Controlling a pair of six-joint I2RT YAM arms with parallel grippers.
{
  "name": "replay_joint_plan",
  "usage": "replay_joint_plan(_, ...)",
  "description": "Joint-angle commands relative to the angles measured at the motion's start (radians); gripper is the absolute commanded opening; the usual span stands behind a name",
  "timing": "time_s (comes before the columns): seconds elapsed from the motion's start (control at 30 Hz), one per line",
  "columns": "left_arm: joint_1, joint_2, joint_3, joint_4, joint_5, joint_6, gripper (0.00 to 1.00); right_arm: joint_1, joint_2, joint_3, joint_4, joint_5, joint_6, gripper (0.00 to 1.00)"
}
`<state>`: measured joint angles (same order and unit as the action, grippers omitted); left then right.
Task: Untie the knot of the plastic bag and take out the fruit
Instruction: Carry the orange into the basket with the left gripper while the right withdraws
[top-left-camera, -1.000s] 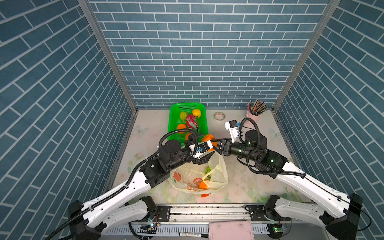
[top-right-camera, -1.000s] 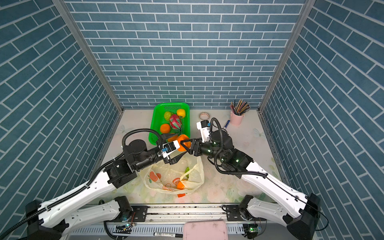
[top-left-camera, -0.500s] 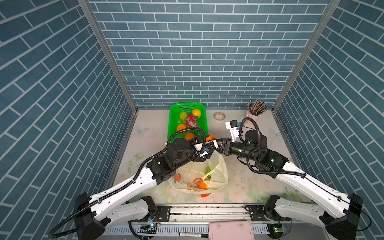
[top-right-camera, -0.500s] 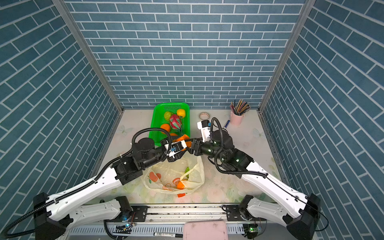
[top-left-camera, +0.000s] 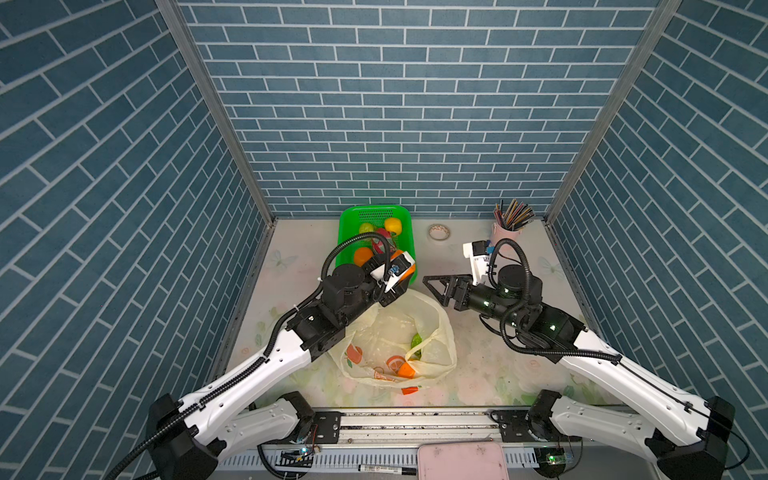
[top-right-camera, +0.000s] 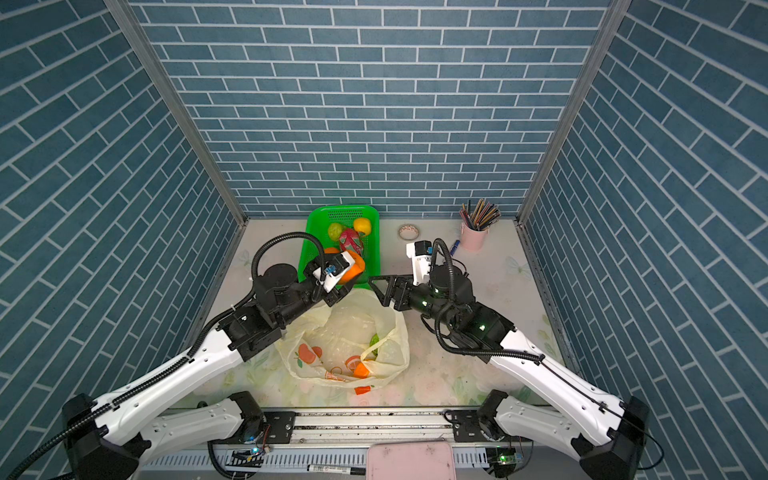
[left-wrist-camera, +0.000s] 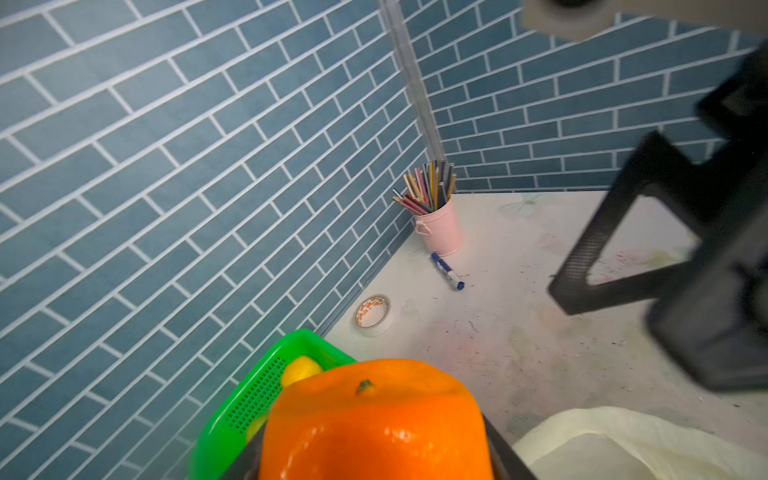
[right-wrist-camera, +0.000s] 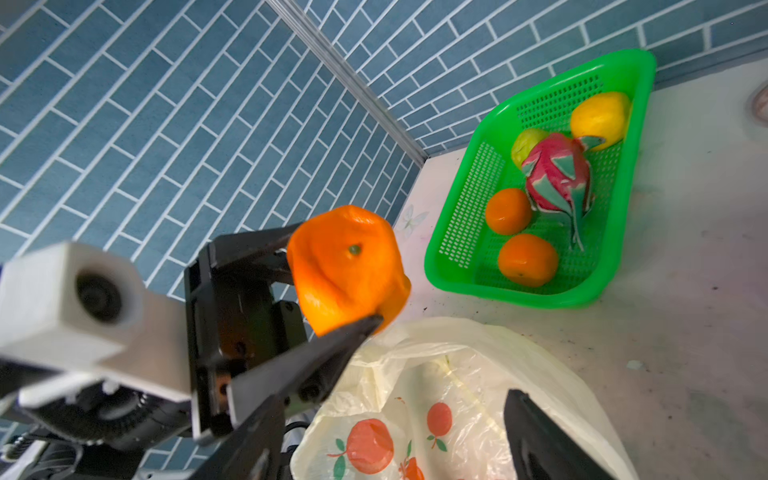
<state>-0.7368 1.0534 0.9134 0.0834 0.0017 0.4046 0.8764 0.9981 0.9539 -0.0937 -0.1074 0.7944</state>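
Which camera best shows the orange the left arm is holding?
The right wrist view: the whole orange shows, pinched in the left gripper. The left wrist view crops the orange at the picture's edge. In both top views the arm's own camera hides most of the orange.

Both top views: high over the near edge, looking steeply down on the whole table. Wrist cams close in, low; both catch orange, green basket, plastic bag.

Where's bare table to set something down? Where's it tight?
Free: strip between green basket and left wall; patch between tape roll, pink cup and right hand; near edge between plastic bag and right arm. Tight: left hand holding orange by basket's near rim.
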Motion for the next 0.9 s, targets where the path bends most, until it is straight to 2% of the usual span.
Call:
replay_joint_plan(0.0, 0.074, 0.028, 0.037, 0.053, 0.028, -0.105, 0.56, 0.001, 0.010, -0.022, -0.017, 0.081, -0.063, 0.85)
replay_joint_plan(0.4, 0.335, 0.254, 0.132, 0.099, 0.116, -0.401, 0.56, -0.037, 0.196, 0.110, -0.056, 0.090, -0.209, 0.86)
replay_joint_plan(0.63, 0.442, 0.463, 0.307, -0.120, 0.072, -0.472, 0.54, -0.119, 0.302, 0.190, -0.097, 0.016, -0.212, 0.86)
replay_joint_plan(0.87, 0.494, 0.726, 0.557, -0.338, 0.040, -0.512, 0.51, -0.181, 0.381, 0.267, -0.139, -0.054, -0.211, 0.86)
